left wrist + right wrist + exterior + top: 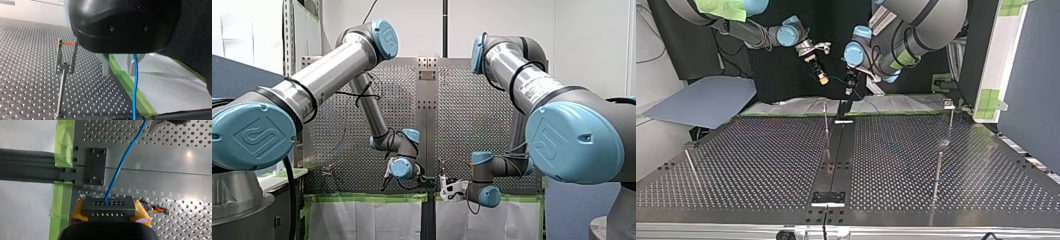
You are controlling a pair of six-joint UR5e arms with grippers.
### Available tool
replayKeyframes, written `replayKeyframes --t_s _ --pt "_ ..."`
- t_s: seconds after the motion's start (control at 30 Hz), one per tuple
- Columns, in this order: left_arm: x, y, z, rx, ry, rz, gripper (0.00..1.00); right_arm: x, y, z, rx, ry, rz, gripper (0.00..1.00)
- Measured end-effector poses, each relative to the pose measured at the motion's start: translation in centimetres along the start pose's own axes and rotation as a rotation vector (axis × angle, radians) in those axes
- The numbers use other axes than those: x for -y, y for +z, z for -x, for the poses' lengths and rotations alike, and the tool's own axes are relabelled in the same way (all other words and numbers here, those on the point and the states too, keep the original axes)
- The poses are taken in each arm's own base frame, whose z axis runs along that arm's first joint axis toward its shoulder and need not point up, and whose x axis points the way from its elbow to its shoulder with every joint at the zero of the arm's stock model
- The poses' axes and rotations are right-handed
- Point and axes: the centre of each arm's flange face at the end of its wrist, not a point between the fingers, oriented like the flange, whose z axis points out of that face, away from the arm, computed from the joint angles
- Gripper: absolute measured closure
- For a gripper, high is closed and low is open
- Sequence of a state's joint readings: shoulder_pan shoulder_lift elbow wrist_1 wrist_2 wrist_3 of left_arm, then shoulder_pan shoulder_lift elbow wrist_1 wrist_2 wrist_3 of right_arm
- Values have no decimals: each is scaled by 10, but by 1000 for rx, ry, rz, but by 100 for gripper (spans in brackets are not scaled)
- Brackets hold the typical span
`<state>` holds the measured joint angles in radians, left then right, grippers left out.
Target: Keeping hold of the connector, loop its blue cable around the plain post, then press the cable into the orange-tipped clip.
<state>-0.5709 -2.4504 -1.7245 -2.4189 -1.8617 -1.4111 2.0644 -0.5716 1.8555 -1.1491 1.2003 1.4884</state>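
Plainly the connector (108,206) is off the bench (175,150), clamped between the yellow pads of the right hand (822,77), just in from the bench edge that carries the green tape (63,145). Its cable (122,162) leaves the connector's face and runs straight across the smooth strip (162,185) to the left hand (120,65). That hand's metal fingers stand apart, with the cable hanging between them close against one finger, and as far as I can see they are not pinching it. So the cable's long axis lies hand to hand, roughly along the taped edge.

The clip (66,56) stands upright on its thin stem just beside the connector, and a little further in from the edge than the left hand. The right hand is the nearer of the two.

As for the plain post, the top view shows thin posts (938,170) well apart from both hands, toward that view's right, and I cannot tell which is meant. I judge the loop not yet begun. The connector must travel inward over open bench with the cable trailing, and the likeliest snag is the clip's prongs so close by.
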Motion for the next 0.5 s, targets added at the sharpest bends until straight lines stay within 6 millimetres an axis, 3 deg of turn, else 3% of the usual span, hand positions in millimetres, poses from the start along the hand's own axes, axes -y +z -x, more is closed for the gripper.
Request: replayKeyframes --t_s 0.03,0.07,0.13,0.17,0.5 --pt "0 0 0 0 -2 2 73 0 0 0 0 0 0 100" --pt "-1 0 0 0 -4 4 80 0 0 0 0 0 -1 100" --pt "-1 0 0 -1 -7 6 80 0 0 0 0 0 -1 100" --pt "-1 0 0 -1 -7 6 99 0 0 0 0 0 0 100" --pt "-2 1 0 -1 -6 11 99 0 0 0 -1 -1 2 100"
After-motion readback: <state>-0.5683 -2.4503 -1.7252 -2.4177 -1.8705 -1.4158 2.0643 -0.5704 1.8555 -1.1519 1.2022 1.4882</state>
